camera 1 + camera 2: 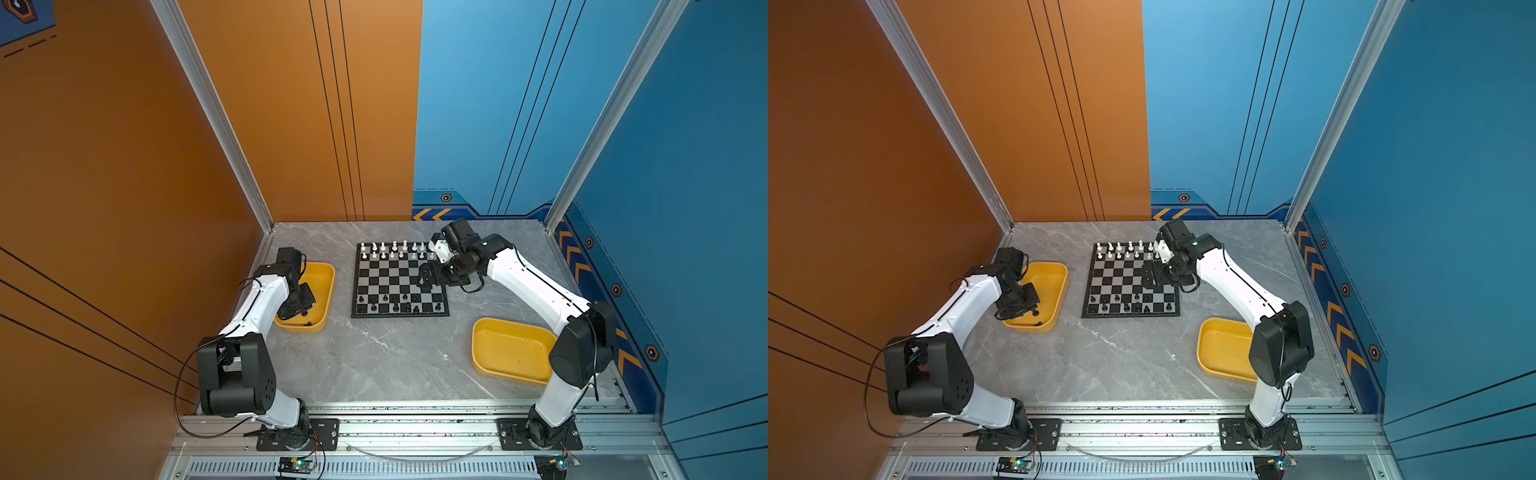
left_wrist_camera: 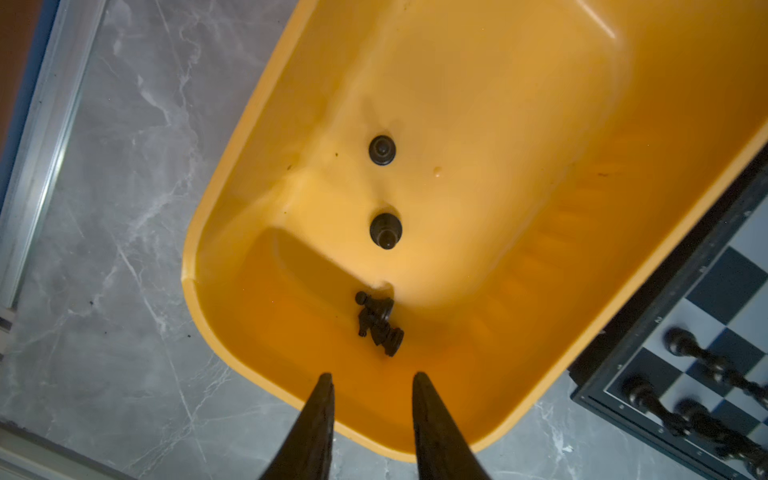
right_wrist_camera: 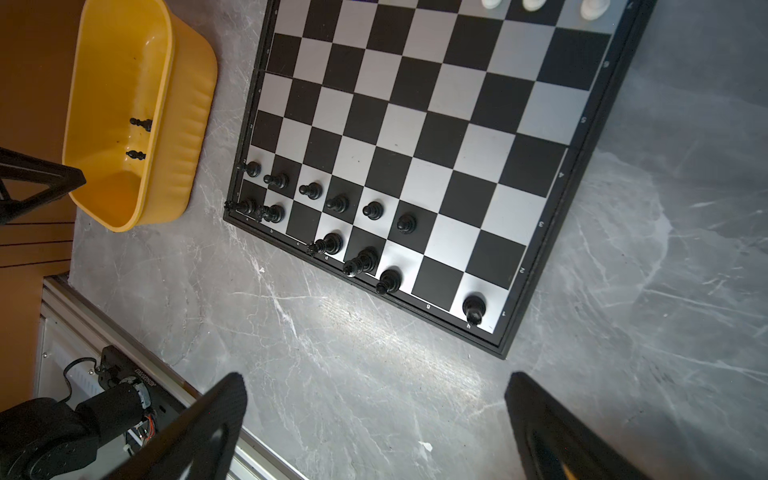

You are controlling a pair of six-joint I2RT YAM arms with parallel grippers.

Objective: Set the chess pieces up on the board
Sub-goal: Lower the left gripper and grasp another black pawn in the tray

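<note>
The board (image 1: 388, 276) lies at the back middle of the table. White chess pieces (image 1: 392, 249) fill its two far rows, and black chess pieces (image 1: 395, 303) stand on its two near rows, with some squares bare. More black pieces are in the left yellow tray (image 2: 540, 124): two upright (image 2: 382, 150) and a small lying heap (image 2: 376, 322). My left gripper (image 2: 372, 374) hangs over that tray's near end, just short of the heap, open a little with nothing between its fingers. My right gripper (image 1: 426, 280) hovers over the board's right side, wide open and holding nothing.
A second yellow tray (image 1: 513, 349) sits at the front right beside the right arm's base. Orange and blue walls enclose the grey marble table (image 1: 374, 357). An aluminium rail (image 1: 415, 428) runs along the front edge.
</note>
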